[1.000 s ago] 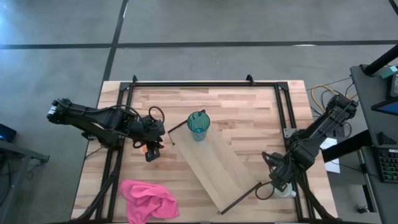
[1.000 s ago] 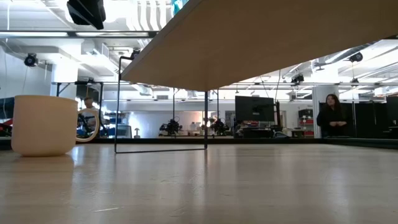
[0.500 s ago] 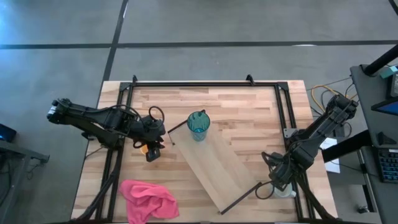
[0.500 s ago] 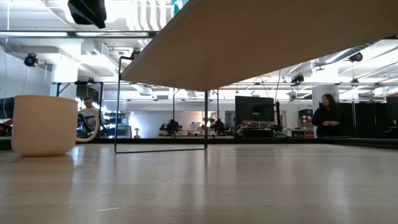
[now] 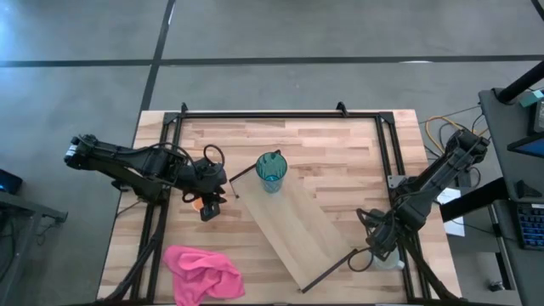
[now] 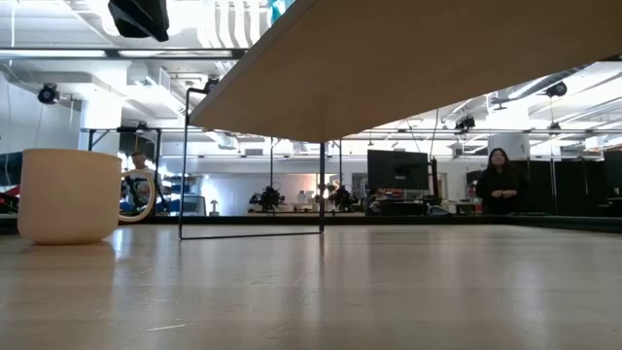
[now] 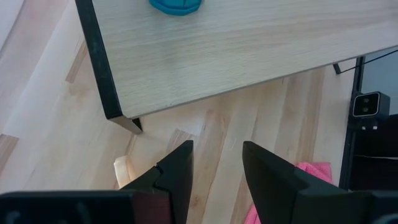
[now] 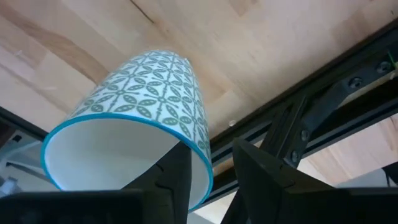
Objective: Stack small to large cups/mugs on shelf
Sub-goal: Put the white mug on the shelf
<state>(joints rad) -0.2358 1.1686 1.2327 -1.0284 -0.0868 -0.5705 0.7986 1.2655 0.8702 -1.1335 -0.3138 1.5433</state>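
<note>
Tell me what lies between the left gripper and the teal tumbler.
Only a strip of bare tabletop and the shelf's dark end bracket lie between the left gripper and the teal tumbler; the high view shows it.

Illumination in the high view is even and diffuse from overhead, with the tabletop [image 5: 280,144] bright, no glare, and only soft, short shadows beside the tumbler [image 5: 271,170] and the pink cloth [image 5: 202,270]. In the low view the room behind is lit by bright ceiling strips, the underside of the shelf [image 6: 428,58] stands in shade, the near table surface is out of focus, and the mug [image 6: 68,194] is slightly soft. Both wrist views are bright, with the nearest dark fingers [image 7: 177,174] blurred and the patterned cup [image 8: 140,118] sharp with a pale, washed interior.
</note>
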